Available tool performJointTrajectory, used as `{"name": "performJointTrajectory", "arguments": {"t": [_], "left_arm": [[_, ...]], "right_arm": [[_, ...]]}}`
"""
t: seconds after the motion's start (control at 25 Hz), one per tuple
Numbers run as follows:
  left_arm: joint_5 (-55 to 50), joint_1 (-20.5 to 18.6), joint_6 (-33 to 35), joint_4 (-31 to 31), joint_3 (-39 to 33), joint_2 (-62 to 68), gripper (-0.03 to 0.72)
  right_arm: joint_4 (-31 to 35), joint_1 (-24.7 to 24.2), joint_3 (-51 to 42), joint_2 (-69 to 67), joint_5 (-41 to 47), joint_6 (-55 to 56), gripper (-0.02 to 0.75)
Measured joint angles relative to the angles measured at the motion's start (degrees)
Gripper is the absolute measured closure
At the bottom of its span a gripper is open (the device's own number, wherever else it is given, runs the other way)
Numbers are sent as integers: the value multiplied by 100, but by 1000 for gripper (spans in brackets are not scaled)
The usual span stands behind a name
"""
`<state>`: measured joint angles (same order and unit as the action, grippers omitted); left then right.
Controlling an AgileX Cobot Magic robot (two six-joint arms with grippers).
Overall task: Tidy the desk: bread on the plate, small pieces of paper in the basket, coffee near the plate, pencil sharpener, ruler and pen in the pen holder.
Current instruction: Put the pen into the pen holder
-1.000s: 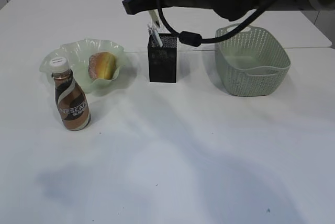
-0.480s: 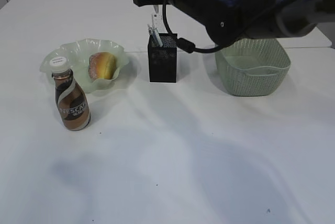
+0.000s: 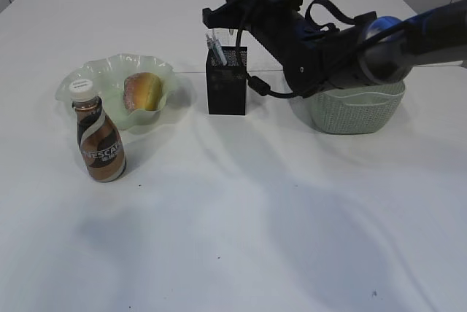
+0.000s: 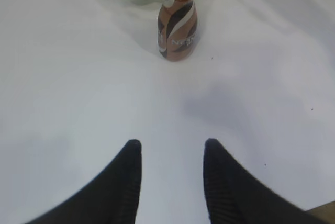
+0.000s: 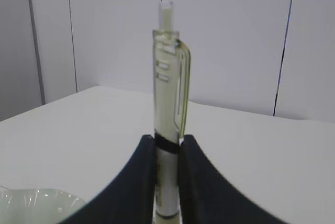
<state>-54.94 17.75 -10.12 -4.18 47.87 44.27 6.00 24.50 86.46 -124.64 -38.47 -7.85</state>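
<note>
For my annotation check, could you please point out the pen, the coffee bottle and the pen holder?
pen (image 5: 168, 103), right wrist view, on its clear barrel.
coffee bottle (image 3: 100, 146), exterior view, on its label.
pen holder (image 3: 227, 86), exterior view, on its front mesh wall.

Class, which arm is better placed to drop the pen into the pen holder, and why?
Right. Its gripper already clamps the pen upright above the pen holder. The left gripper is open, empty, near the coffee.

The right gripper (image 5: 167, 153) pinched a clear pen (image 5: 169, 103) upright between its dark fingers (image 5: 137, 182), clip end rising above them; below-left of it showed the plate's (image 5: 36, 203) wavy rim.
</note>
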Motion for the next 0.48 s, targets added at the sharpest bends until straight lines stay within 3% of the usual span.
{"name": "performJointTrajectory", "arguments": {"t": [0.48], "left_arm": [[260, 0, 0, 34, 0, 0, 420]], "right_arm": [[12, -22, 0, -242, -266, 0, 635]]}}
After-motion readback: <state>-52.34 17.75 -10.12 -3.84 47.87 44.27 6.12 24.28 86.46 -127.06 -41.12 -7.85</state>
